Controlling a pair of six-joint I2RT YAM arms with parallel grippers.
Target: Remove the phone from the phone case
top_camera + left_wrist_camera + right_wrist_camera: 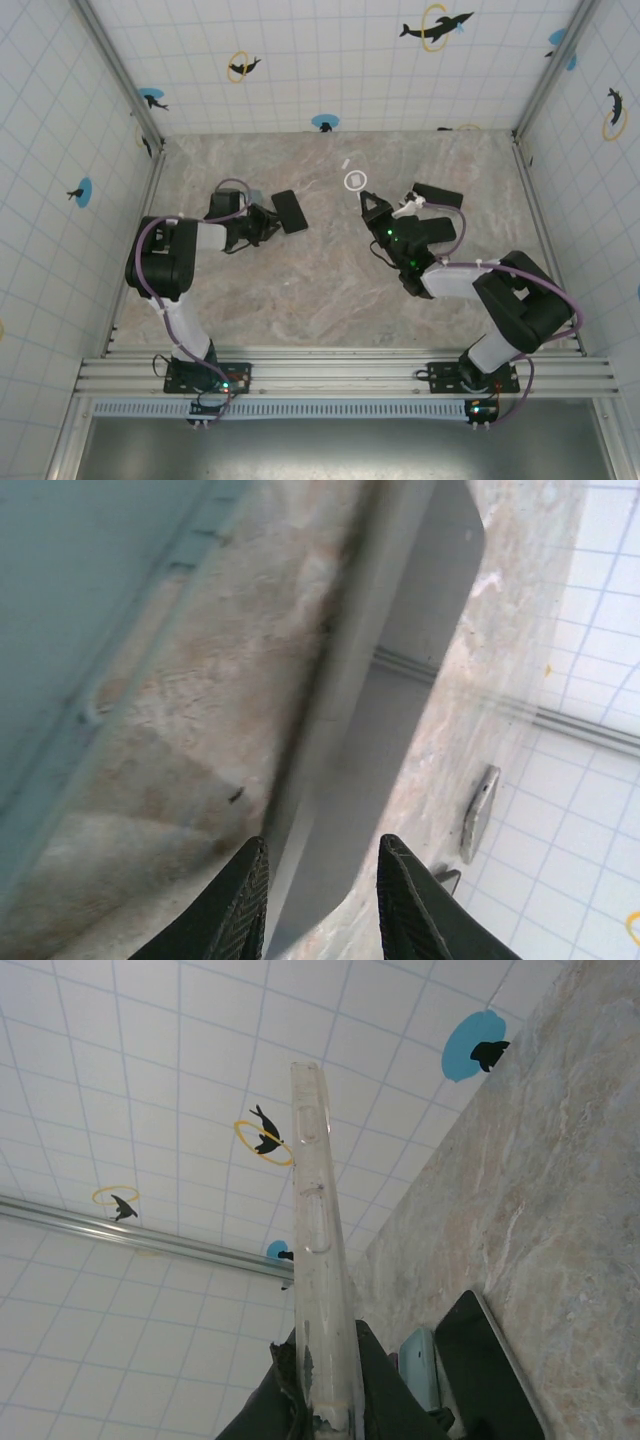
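Pulling the left gripper away too fast could knock the phone. The phone's end sits between the jaws, which stand a little apart and do not squeeze it. The phone lies flat on the table, at 2 o'clock from that gripper. The right gripper pinches the clear phone case by one thin edge, so the case could slip. I count one phone, one case, and one white ring at 11 o'clock from the right gripper.

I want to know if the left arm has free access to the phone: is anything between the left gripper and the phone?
Nothing visible. The left gripper has its parted fingers on either side of the near end of the phone, which lies on the table. The clear case is apart from it, clamped in the right gripper.
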